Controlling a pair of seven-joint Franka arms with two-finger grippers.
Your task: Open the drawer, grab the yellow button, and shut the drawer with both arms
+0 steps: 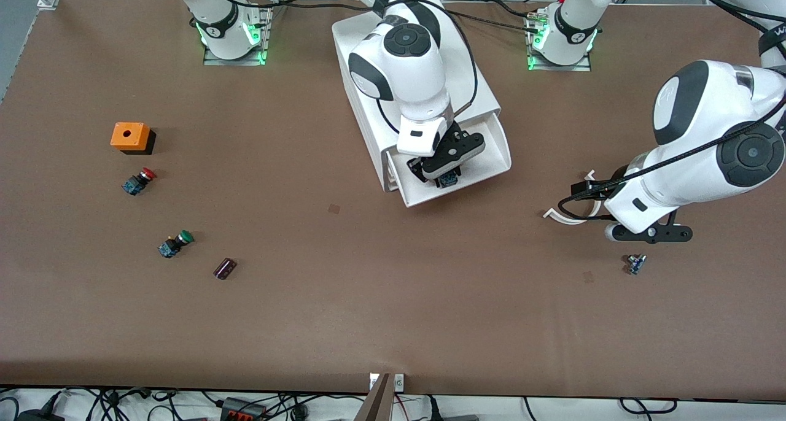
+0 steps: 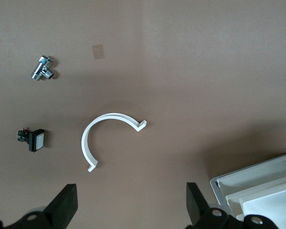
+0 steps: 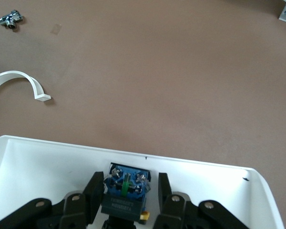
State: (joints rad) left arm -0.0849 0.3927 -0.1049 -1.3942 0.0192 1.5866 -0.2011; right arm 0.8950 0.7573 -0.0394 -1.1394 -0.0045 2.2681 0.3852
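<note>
While in drawer (image 3: 47, 162), button (image 3: 126, 193) terminals upward

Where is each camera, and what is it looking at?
Front view: high across the table, facing both arms, the open drawer and the table.
Left wrist view: on the left arm, looking down past the open left gripper at a white curved piece.
Right wrist view: on the right arm, right gripper around the button in the drawer.
All three views show the curved piece.

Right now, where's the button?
In the open drawer, between the right tool's fingers; the right wrist view shows its blue body there.
</note>
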